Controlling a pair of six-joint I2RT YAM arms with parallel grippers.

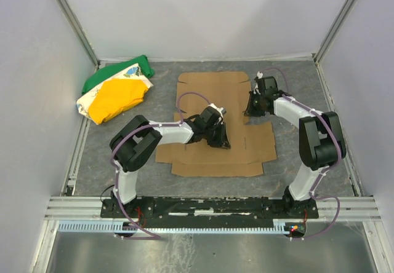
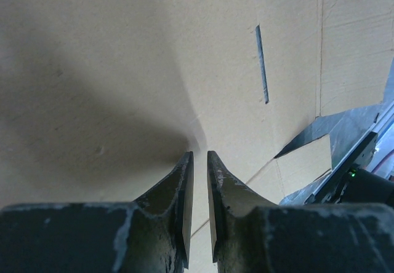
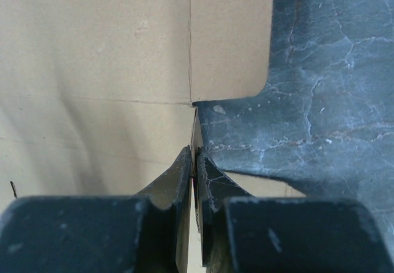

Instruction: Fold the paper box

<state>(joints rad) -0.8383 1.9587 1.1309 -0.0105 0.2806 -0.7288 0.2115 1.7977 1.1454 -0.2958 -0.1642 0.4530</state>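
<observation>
The paper box lies as a flat brown die-cut sheet in the middle of the grey mat. My left gripper points down onto the sheet's middle. In the left wrist view its jaws stand a narrow slit apart over bare cardboard, with nothing between them. My right gripper is at the sheet's right edge. In the right wrist view it is shut on a thin cardboard edge that stands up between the fingers, beside the panel.
A green, yellow and white cloth bundle lies at the back left of the mat. White walls close in the back and both sides. A narrow slot is cut in the cardboard ahead of the left gripper.
</observation>
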